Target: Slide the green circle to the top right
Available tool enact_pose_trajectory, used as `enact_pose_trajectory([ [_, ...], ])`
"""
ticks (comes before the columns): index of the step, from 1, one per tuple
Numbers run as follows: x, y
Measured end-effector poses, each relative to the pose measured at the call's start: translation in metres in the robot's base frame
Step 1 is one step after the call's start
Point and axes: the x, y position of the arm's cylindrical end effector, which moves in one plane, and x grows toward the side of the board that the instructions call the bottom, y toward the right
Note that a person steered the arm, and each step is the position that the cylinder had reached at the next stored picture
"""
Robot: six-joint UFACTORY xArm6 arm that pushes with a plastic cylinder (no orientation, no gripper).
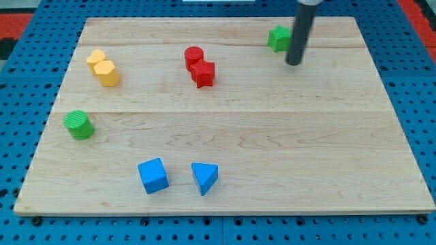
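Note:
The green circle (79, 124) is a short green cylinder at the view's left side of the wooden board (272, 136). My tip (293, 62) is far from it, near the view's top right, just right of and slightly below a second green block (278, 38) of angular, star-like shape. The rod partly covers that block's right edge; I cannot tell whether they touch.
A red cylinder (193, 56) and a red angular block (203, 73) sit touching at the top centre. Two yellow blocks (96, 58) (107, 73) sit touching at the upper left. A blue cube (153, 175) and a blue triangle (204, 177) lie near the bottom edge.

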Motion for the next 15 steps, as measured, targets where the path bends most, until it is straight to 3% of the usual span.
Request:
enact_pose_trajectory([
  [1, -0.044, -0.003],
  [2, -0.063, 0.038],
  [3, 0.037, 0.042],
  [4, 0.106, -0.027],
  [6, 0.198, -0.195],
  [7, 0.232, -0.314],
  [8, 0.22, -0.392],
  [9, 0.181, -0.363],
  [10, 0.162, -0.275],
  [11, 0.173, -0.27],
  [12, 0.166, -0.366],
  [13, 0.119, -0.303],
  [15, 0.118, -0.087],
])
